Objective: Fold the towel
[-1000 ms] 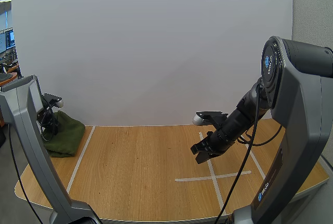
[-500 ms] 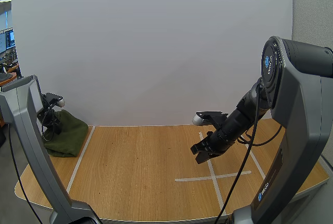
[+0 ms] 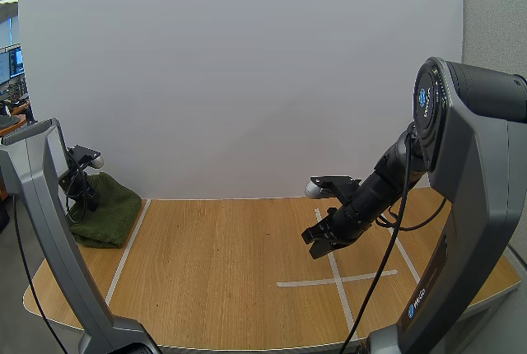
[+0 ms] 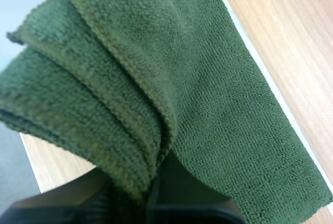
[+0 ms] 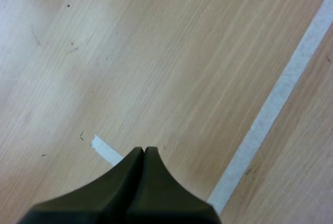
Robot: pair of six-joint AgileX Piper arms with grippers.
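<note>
A dark green towel (image 3: 109, 212) lies bunched at the table's far left edge, behind my left arm's column. My left gripper (image 3: 84, 196) sits at the towel's top left. In the left wrist view the towel (image 4: 208, 88) hangs in several thick folds, and my left gripper (image 4: 151, 195) is shut on the bunched folds, which rise from between its dark fingers. My right gripper (image 3: 318, 244) hovers over the table's right half, well away from the towel. In the right wrist view my right gripper (image 5: 144, 151) is shut on nothing, its fingers lying together as one wedge above bare wood.
The wooden table (image 3: 222, 272) carries white tape lines: a cross (image 3: 338, 278) under the right arm and a long strip (image 3: 128, 251) just right of the towel. The table's left edge runs close beside the towel.
My left gripper has edged up a little with the towel, whose bunched top has shifted slightly. The right arm has stayed still.
</note>
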